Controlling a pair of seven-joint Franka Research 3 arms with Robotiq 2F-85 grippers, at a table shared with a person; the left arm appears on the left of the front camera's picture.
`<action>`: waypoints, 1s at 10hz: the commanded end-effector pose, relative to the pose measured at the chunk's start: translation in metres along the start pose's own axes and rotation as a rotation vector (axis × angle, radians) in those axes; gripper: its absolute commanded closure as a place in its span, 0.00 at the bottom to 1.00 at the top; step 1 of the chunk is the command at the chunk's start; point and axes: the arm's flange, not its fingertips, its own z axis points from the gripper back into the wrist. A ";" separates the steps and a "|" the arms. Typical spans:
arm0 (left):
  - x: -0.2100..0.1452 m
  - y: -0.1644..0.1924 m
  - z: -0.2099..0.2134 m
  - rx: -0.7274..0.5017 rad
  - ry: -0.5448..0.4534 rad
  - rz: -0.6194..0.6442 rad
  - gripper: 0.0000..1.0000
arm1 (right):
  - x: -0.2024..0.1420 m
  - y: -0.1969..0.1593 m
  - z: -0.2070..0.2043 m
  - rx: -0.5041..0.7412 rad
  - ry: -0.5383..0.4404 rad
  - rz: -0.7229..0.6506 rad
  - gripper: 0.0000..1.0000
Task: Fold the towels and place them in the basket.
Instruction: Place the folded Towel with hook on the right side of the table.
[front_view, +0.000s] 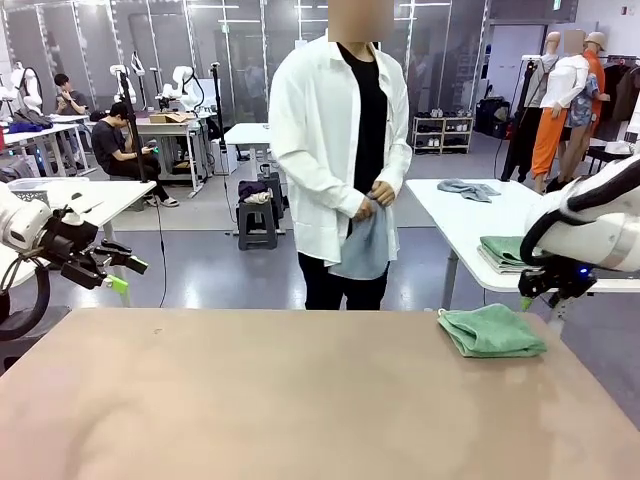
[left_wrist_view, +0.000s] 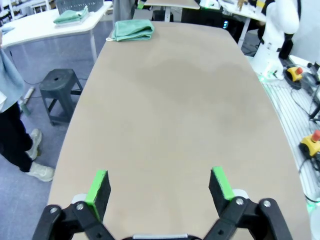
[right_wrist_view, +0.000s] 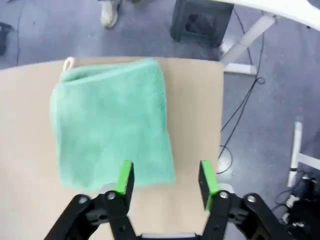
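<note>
Though the green towel (right_wrist_view: 112, 125) lies folded on the table (left_wrist_view: 170, 100), just under and ahead of the right claw (right_wrist_view: 166, 170), it is not yet in the basket, and the person's hands (front_view: 375, 200) hold the blue-grey towel (front_view: 365, 250) hanging loose. That claw gapes wide, gripping nothing; the left claw (left_wrist_view: 160, 175) is wide and empty too. The green towel looks nearly square, slightly longer running away from the fingers, its loop at the far corner.

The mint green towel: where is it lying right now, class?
Front view: the folded mint green towel lies on the table's far right corner, directly under the open right claw.
</note>
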 end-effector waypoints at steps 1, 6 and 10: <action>0.001 0.000 -0.001 -0.002 -0.001 0.001 0.00 | -0.069 0.011 0.080 0.054 -0.101 0.068 0.14; 0.001 0.000 -0.001 -0.002 -0.001 0.001 0.00 | -0.145 0.053 0.214 0.087 -0.135 0.122 0.14; 0.001 0.000 -0.001 -0.002 -0.001 0.001 0.00 | -0.187 0.084 0.263 0.031 -0.140 0.181 0.14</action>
